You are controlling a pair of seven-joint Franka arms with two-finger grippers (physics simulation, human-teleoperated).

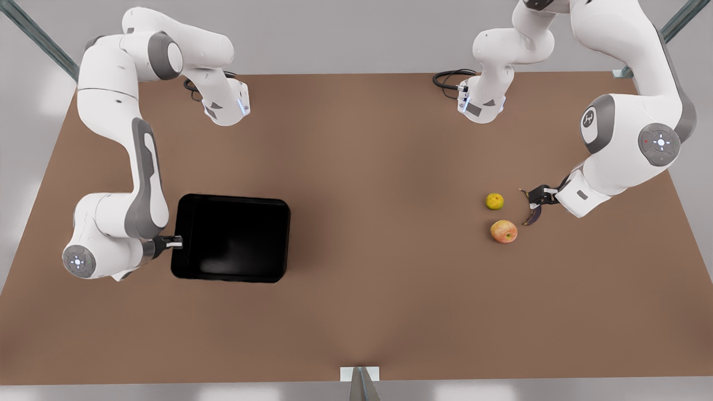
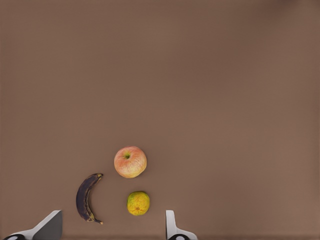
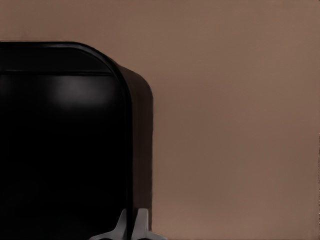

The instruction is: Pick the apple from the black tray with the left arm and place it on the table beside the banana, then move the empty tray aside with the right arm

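The red-yellow apple (image 1: 503,231) (image 2: 130,161) lies on the brown table next to the dark, overripe banana (image 1: 532,217) (image 2: 85,197). My left gripper (image 1: 537,196) (image 2: 111,229) hovers open over the banana's end, holding nothing, on the front view's right. The black tray (image 1: 234,196) (image 3: 60,55) sits empty at the front view's left. My right gripper (image 1: 174,242) (image 3: 132,222) is shut on the tray's rim at its outer side wall, one finger inside and one outside.
A small yellow-green citrus fruit (image 1: 494,201) (image 2: 138,203) lies just behind the apple. Both arm bases stand at the far table edge with coiled cables (image 1: 448,78). Bare tabletop (image 1: 384,223) stretches between the tray and the fruit.
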